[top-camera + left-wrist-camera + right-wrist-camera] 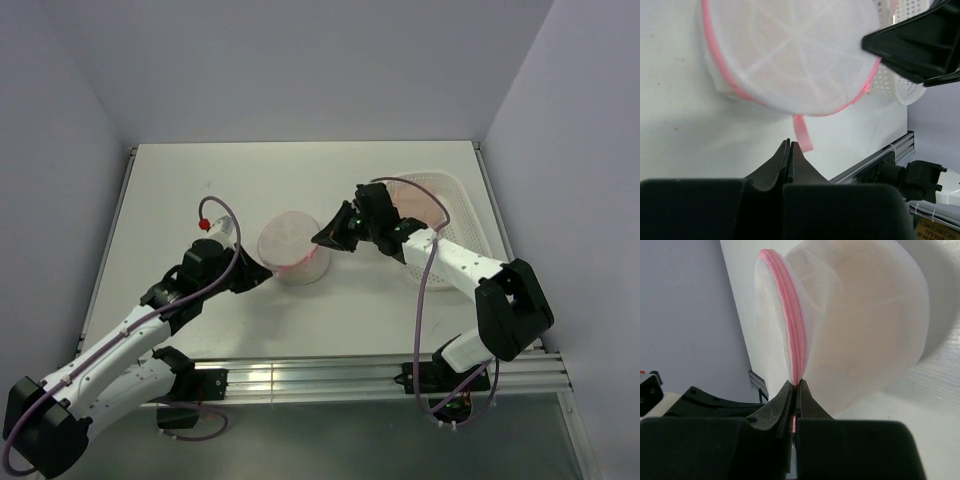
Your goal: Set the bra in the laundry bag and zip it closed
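right gripper (796, 385) pinches the zipper rim (795, 340) of the laundry bag (870, 330); left gripper (790, 145) shut empty (tab (802, 131) just beside), so we risk dragging the bag.

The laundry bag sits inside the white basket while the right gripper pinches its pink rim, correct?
No. The top external view shows the laundry bag on the table, beside the white basket, not inside it. The right gripper does pinch its pink rim.
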`<state>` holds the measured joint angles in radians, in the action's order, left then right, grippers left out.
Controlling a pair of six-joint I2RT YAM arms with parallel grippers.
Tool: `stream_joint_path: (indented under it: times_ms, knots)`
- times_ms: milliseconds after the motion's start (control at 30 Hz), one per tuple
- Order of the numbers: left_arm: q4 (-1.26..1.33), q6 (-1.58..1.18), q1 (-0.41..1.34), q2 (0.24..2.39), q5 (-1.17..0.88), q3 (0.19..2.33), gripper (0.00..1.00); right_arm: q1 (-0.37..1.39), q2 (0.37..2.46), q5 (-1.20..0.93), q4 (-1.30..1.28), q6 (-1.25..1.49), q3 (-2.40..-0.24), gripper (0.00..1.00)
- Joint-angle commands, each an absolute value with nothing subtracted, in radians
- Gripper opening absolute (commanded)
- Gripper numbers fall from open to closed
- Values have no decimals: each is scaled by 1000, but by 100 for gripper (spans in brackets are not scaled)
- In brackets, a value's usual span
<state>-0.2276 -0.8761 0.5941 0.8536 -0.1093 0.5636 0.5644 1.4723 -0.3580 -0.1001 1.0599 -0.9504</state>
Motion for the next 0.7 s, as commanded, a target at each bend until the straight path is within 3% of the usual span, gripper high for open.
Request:
stream_joint_path:
  times_ms: [0,267,367,500,667]
  knots:
    - [-253,-850,577,819,-126,551,0,548,1471,-364,-112,1023,-1017,0]
    - [-201,-827,574,805,-204,586,0,540,1470,-350,-133,1012,-1035,0]
    - [-167,-802,649,818,-204,647,2,548,1470,-335,-146,1008,-1045,0]
    - [-114,-787,771,903,-192,724,21,552,1474,-327,-156,1006,-1051,0]
    - [-9,-805,805,1020,-199,723,34,555,1479,-324,-166,1002,-1052,0]
